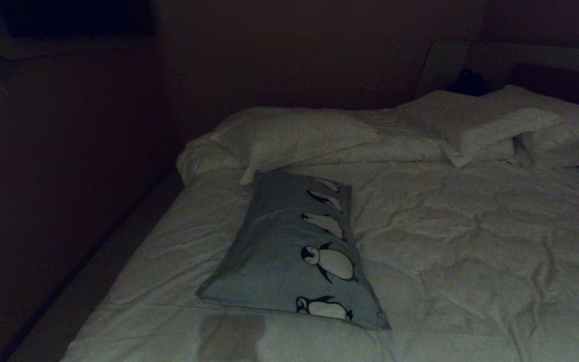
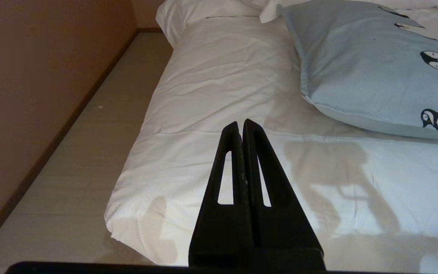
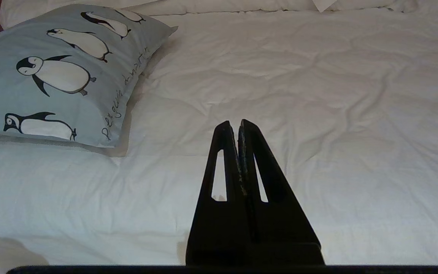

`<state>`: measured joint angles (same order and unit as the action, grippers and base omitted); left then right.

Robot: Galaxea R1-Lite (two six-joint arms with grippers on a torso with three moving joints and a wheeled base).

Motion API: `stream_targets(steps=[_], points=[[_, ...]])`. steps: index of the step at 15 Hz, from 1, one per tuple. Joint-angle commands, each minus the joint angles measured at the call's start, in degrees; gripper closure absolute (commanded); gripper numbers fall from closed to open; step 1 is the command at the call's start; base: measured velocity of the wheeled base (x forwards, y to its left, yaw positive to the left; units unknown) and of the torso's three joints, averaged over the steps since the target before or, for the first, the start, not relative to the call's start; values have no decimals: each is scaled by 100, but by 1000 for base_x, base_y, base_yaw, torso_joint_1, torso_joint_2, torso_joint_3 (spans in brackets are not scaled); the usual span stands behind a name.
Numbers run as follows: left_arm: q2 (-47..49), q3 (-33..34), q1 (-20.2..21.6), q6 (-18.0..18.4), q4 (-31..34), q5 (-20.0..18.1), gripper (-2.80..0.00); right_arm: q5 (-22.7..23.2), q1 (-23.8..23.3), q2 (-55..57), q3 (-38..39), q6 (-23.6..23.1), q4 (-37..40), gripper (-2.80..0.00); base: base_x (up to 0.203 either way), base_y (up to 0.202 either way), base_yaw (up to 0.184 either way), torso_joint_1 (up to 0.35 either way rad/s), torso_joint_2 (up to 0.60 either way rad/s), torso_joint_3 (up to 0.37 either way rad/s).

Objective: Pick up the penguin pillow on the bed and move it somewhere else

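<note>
At far left a plain reddish-brown wall (image 2: 32, 95) runs alongside a strip of pale bare floor (image 2: 89, 160) that borders the bed's left side. The left end effector (image 2: 241, 122), a pair of black tapered fingers, hangs above the near left corner of the bed with its fingers pressed together and nothing between them; it touches neither duvet nor pillow.

The large bed with a wrinkled white quilted duvet (image 1: 470, 241) fills most of the head view. The long rectangular grey-blue fabric penguin pillow (image 1: 289, 251) lies flat on the duvet, left of the bed's middle, lengthwise from the foot toward the headboard, its row of black-and-white penguins along its right-hand edge. Its far end meets a plain white pillow (image 1: 289, 136) lying at the head of the bed.

The right end effector (image 3: 233, 123), of the same black tapered make, hangs over bare duvet to the right of the penguin pillow and well apart from it, fingers likewise closed and empty. At far right, further white pillows (image 1: 520, 125) are stacked against the dark headboard (image 1: 561, 80).
</note>
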<state>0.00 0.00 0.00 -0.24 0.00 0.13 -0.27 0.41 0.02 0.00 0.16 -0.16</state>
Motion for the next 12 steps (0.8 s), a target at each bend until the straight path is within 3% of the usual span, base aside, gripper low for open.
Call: stream_targets(steps=[1, 12], points=[[0, 0, 0, -2, 0, 4, 0, 0, 2, 6, 0, 2, -2, 0, 0, 0, 0, 0, 0, 0], [0, 0, 0, -2, 0, 4, 0, 0, 2, 6, 0, 2, -2, 0, 0, 0, 0, 0, 0, 0]])
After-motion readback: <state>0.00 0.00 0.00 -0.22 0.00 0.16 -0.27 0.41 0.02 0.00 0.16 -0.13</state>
